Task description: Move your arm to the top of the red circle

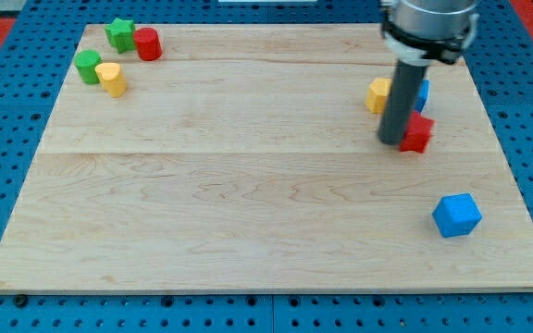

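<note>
**Our rod stands at the right, the red circle sits far left**

Our arm comes down from the top edge of the view, right of centre, its grey and black housing cut off at the top. The straight dark rod hangs upright, and my tip (392,141) rests on the pale wooden counter (248,185), touching or just beside the left face of a red block (418,134) whose shape we cannot make out. We carry no hand, only this rod, so there is nothing that could be wide, narrow or holding.

Behind the rod, a yellow block (378,94) shows on its left and a blue block (422,93) peeks out on its right, both partly hidden. A blue cube-like block (457,215) lies nearer, well apart, towards the right edge.

The red circle, a short red cylinder (148,43), is in the far left corner, well apart from my tip. A green star-shaped block (119,33) sits just beside it on the left; a green block (88,67) and a yellow heart-like block (111,79) lie slightly nearer.

We can read no writing or labels anywhere.
</note>
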Robot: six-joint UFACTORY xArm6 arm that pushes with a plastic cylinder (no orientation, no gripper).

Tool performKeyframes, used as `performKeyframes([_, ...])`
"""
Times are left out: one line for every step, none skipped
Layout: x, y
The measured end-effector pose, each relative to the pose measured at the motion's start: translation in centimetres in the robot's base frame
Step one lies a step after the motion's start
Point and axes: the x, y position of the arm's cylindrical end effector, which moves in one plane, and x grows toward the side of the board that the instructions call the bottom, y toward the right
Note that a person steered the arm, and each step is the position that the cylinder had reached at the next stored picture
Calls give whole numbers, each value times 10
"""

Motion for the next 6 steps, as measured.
performKeyframes([4, 12])
performKeyframes([-4, -78])
performKeyframes([-37, -177])
performKeyframes([-85, -206])
performKeyframes([-150, -190])
performKeyframes([-209, -204])
